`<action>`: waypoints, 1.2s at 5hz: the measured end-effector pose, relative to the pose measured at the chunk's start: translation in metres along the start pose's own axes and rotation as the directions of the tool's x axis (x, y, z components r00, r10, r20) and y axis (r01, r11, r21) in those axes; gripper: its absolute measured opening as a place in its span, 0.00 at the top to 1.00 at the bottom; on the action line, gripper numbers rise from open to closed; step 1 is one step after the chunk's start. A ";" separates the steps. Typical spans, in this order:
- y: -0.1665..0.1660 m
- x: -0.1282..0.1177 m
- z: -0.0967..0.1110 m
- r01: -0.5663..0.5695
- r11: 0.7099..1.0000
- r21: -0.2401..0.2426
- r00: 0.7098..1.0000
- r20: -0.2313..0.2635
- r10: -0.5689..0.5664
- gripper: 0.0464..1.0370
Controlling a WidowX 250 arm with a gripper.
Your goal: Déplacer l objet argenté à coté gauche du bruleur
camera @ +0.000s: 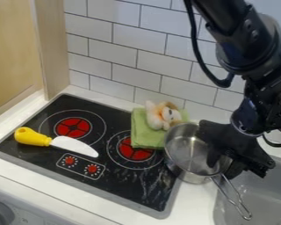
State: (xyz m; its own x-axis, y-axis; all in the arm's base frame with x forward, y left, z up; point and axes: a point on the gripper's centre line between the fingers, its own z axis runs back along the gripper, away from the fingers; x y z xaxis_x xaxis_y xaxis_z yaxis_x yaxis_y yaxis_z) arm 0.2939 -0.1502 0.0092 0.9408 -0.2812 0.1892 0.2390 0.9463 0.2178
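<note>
The silver saucepan (184,154) sat right of centre in the frame, across the right edge of the black cooktop (140,184) and the white counter (192,200). Its open top faced up, and its looped wire handle (229,196) pointed toward the lower right of the frame, out over the edge of the grey sink (257,200). The black gripper (234,160) hung over the saucepan's right side, its arm coming in from the upper right of the frame; whether it was wide, narrow or closed on the pan, I could not tell.

Just left of the saucepan, near the middle of the frame, a folded green cloth (144,132) lay partly over the back of the right burner (135,153). A small cream and orange plush toy (163,116) rested on the cloth. Farther left was the other red burner (72,127), and in front of it lay a toy knife (75,145), its yellow handle toward the left edge of the frame and its white blade toward the right. Below the blade was a control panel (81,166) with two red dials. White tiles (122,52) lined the wall behind, and a pale wooden panel (16,52) stood at upper left.
</note>
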 end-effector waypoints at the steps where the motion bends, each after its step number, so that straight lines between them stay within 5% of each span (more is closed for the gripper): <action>1: -0.001 0.006 0.003 -0.007 1.000 -0.004 1.000 0.015 0.007 0.23; 2: -0.001 0.007 0.004 -0.013 1.000 0.000 1.000 0.021 0.013 0.02; 6: 0.019 0.004 0.066 -0.083 0.997 0.007 0.971 0.228 0.079 0.04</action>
